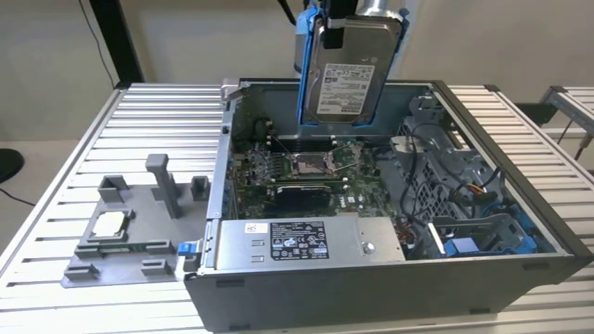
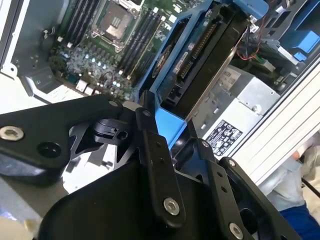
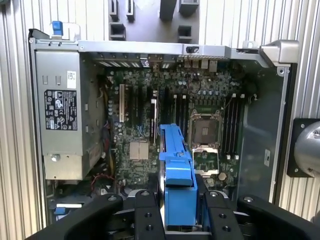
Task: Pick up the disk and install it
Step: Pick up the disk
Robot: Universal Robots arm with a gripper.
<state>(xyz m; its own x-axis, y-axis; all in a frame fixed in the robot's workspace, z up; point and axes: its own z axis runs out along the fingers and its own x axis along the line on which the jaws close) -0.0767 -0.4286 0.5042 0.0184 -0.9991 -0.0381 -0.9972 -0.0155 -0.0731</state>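
Silver-grey metal, a white printed label and a blue plastic frame mark the flat rectangular disk [image 1: 346, 76], which hangs upright in the air above the far part of the open grey metal computer case [image 1: 371, 285], touching nothing inside it. The pick-up part of the task looks done. The installing part is not: the disk sits in no slot or bay. Below it lies the green circuit board [image 1: 297, 167]. The long grey metal power-supply box [image 1: 307, 240] lies along the near wall, and a drive cage with blue plastic parts [image 1: 483, 240] lies toward the exterior view's right.

The hand [image 1: 355, 17] reaches straight down from above and is clamped onto the disk's top end. In the first wrist view its black fingers [image 3: 147, 220] press on either side of the blue frame [image 3: 176, 155], closed as far as the frame allows. The case rests on a slatted metal desk [image 1: 149, 125].
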